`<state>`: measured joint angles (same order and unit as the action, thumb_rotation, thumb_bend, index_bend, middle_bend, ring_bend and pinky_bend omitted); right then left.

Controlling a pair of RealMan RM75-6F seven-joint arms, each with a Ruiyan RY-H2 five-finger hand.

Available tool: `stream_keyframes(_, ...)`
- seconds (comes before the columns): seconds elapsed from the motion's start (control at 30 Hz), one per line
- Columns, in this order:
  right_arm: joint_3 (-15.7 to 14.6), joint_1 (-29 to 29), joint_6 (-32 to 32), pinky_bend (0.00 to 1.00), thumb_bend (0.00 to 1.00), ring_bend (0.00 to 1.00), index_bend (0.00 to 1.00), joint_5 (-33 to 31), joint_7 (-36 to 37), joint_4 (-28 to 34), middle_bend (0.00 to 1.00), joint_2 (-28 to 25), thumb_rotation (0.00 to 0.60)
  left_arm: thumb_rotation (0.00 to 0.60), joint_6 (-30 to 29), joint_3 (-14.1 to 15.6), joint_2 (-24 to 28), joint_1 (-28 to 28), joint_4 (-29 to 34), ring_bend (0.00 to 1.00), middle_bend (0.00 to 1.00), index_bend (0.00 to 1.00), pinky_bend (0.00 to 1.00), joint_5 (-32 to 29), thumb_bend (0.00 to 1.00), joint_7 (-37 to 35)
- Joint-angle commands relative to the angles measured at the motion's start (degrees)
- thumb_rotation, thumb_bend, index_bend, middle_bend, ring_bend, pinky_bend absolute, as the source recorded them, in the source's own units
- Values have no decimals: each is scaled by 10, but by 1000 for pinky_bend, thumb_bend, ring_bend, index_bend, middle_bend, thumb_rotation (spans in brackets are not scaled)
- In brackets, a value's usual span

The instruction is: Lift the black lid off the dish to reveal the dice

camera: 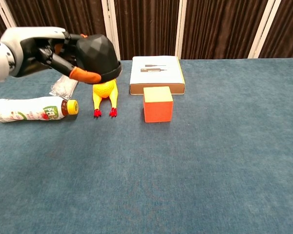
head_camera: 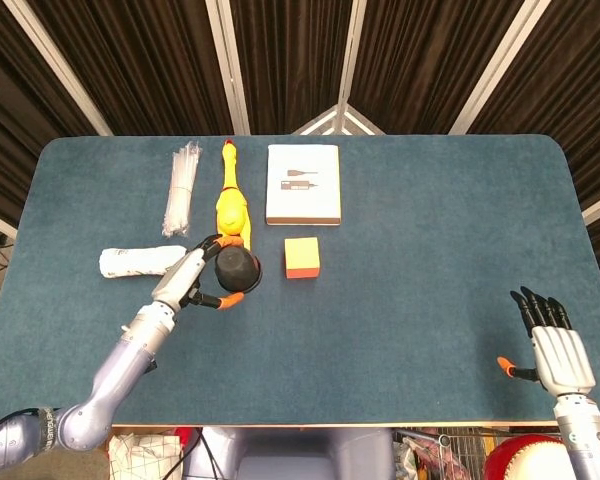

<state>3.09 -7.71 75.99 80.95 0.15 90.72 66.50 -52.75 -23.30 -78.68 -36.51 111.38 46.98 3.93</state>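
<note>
My left hand (head_camera: 190, 281) (camera: 49, 51) grips a black faceted lid (head_camera: 237, 268) (camera: 97, 53) and holds it high above the table, over the yellow rubber chicken (head_camera: 231, 205) (camera: 103, 90). The orange fingertips (camera: 86, 75) wrap the lid's rim. No dish or dice show on the blue table (head_camera: 400, 250) in either view. My right hand (head_camera: 554, 345) rests near the table's front right edge with its fingers spread and nothing in it; the chest view does not show it.
A drink bottle (head_camera: 138, 261) (camera: 29, 110) lies on its side at the left. A bundle of clear straws (head_camera: 181, 187) (camera: 68, 80), a white box (head_camera: 303, 184) (camera: 156, 73) and an orange cube (head_camera: 301, 257) (camera: 157, 104) sit further back and centre.
</note>
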Motion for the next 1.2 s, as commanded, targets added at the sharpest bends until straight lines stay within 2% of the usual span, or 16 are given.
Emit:
stream_keyframes(0.03, 1, 0, -2, 0, 190, 71, 60, -1, 3, -1, 30, -1, 600, 600, -11, 0, 42, 10, 33, 0, 414, 199, 0, 2, 604, 2)
stream_keyframes(0.17, 1, 1, 2, 0, 190, 71, 60, 1, 8, 1, 31, -3, 600, 600, -9, 12, 129, 42, 71, 0, 416, 200, 0, 11, 605, -7)
stream_keyframes(0.27, 0, 1, 3, 0, 189, 71, 60, 2, 11, 4, 30, -4, 600, 600, 0, 21, 194, 79, 87, 0, 419, 202, 0, 32, 604, -47)
stream_keyframes(0.33, 0, 0, 1, 0, 189, 71, 60, 3, 11, 4, 30, -3, 600, 600, 3, 20, 226, 106, 79, 0, 425, 209, 0, 53, 604, -96)
stream_keyframes(0.4, -1, -1, -2, 0, 190, 71, 60, 2, 11, 5, 31, -3, 600, 600, 7, 19, 225, 114, 62, 0, 429, 213, 0, 70, 604, -133)
stream_keyframes(0.5, -2, -2, -6, 0, 189, 71, 60, 2, 11, 5, 30, -3, 600, 600, 34, 23, 193, 97, 41, 0, 429, 219, 0, 76, 604, -168)
stream_keyframes(0.57, -2, -1, -3, 0, 190, 71, 60, 2, 9, 3, 31, -1, 600, 600, 67, 23, 120, 44, 20, 0, 426, 226, 0, 61, 604, -163)
stream_keyframes(0.7, -3, 0, -4, 0, 189, 71, 60, -1, 8, -4, 30, 1, 600, 600, 28, 13, -5, -42, -18, 0, 419, 241, 0, 6, 604, -98)
stream_keyframes(0.77, -1, -3, -11, 0, 190, 71, 60, -7, 9, -9, 30, 2, 600, 600, 2, 7, -39, -68, -15, 0, 418, 239, 0, -12, 604, -68)
stream_keyframes(0.83, -1, -4, -15, 0, 189, 71, 60, -9, 11, -12, 30, 2, 600, 600, -23, 4, -45, -80, 6, 0, 419, 239, 0, -21, 604, -39)
stream_keyframes(0.93, 0, -3, -13, 0, 189, 71, 60, -8, 14, -9, 30, 0, 600, 600, -63, 16, -1, -68, 59, 0, 423, 235, 0, -27, 604, 7)
stream_keyframes(1.03, 0, -1, -4, 0, 189, 71, 60, -1, 18, -1, 30, -3, 600, 600, -92, 38, 99, -17, 103, 0, 429, 231, 0, -28, 604, 21)
stream_keyframes(1.13, -3, -1, -4, 0, 190, 71, 60, 4, 18, 4, 30, -5, 600, 600, -73, 63, 180, 32, 120, 0, 432, 234, 0, -5, 598, -16)
stream_keyframes(1.2, -4, -1, -5, 0, 190, 71, 60, 5, 17, 8, 30, -5, 600, 600, -45, 67, 198, 52, 103, 0, 432, 239, 0, 13, 594, -71)
